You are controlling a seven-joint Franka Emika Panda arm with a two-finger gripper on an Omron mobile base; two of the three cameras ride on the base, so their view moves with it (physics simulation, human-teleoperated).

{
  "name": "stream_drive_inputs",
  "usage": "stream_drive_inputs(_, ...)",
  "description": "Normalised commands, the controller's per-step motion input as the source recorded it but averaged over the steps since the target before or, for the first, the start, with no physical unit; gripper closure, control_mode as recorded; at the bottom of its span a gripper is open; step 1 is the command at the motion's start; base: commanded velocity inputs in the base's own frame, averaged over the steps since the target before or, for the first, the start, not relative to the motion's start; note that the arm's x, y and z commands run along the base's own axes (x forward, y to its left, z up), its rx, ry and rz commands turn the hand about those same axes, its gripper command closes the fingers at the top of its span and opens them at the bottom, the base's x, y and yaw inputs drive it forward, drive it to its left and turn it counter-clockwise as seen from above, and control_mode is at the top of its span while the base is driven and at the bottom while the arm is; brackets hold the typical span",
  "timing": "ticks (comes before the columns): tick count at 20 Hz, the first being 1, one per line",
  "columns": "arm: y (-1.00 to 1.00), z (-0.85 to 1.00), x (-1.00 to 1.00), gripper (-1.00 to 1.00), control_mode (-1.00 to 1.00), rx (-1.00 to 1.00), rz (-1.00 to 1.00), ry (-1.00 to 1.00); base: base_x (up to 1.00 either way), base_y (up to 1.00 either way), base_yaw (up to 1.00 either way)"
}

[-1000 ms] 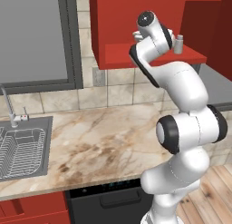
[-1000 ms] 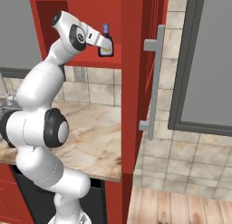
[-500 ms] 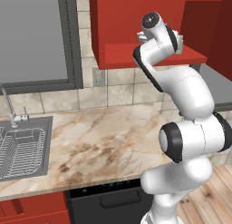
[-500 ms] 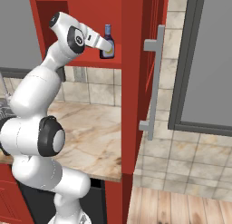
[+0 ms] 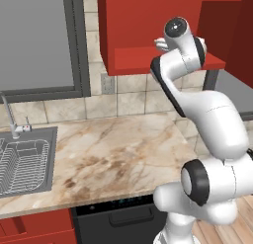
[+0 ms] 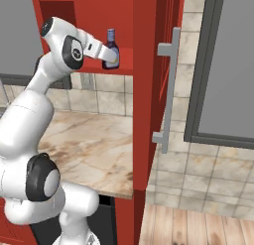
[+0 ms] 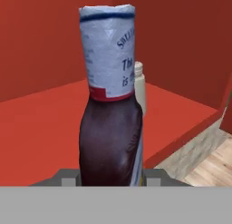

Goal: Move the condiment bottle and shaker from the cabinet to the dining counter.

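Observation:
The condiment bottle [image 6: 111,46] is held upright in my gripper at the front of the shelf of the open red cabinet [image 6: 145,80]. In the hand view its dark body and pale blue-grey top [image 7: 110,105] fill the space between my fingers. My gripper [image 6: 113,59] is shut on the bottle's lower body, the tips [image 7: 111,178] pressed against both sides. A pale rounded shaker [image 7: 140,85] peeks out just behind the bottle, mostly hidden by it. In the left base view my arm reaches up into the cabinet [image 5: 133,30]. The dining counter is out of view.
The cabinet's open door with its silver bar handle [image 6: 168,90] stands right of the hand. Below lie the marble worktop [image 5: 113,149], a sink [image 5: 24,159] with a rack and tap at left, and a dark appliance front [image 5: 118,218]. A grey window [image 5: 34,40] sits left of the cabinet.
The fingers have narrowed onto the condiment bottle and now hold steady on it. The bottle has moved with the gripper toward the front of the shelf.

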Motion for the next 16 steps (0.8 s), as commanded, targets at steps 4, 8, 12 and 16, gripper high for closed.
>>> stream_drive_inputs(4, 0.09, 0.00, -0.69, 1.00, -1.00, 0.00, 0.19, -0.22, 0.00, 0.00, 0.00)
stream_drive_inputs(8, 0.20, 0.00, -0.79, 1.00, -1.00, -0.02, 0.25, -0.20, 0.00, 0.00, 0.00)
stream_drive_inputs(12, 0.18, 0.00, -0.87, 1.00, -1.00, -0.03, 0.23, -0.04, 0.00, 0.00, 0.00)
stream_drive_inputs(16, 0.10, 0.15, -0.92, 1.00, -1.00, -0.02, 0.15, 0.01, 0.00, 0.00, 0.00)
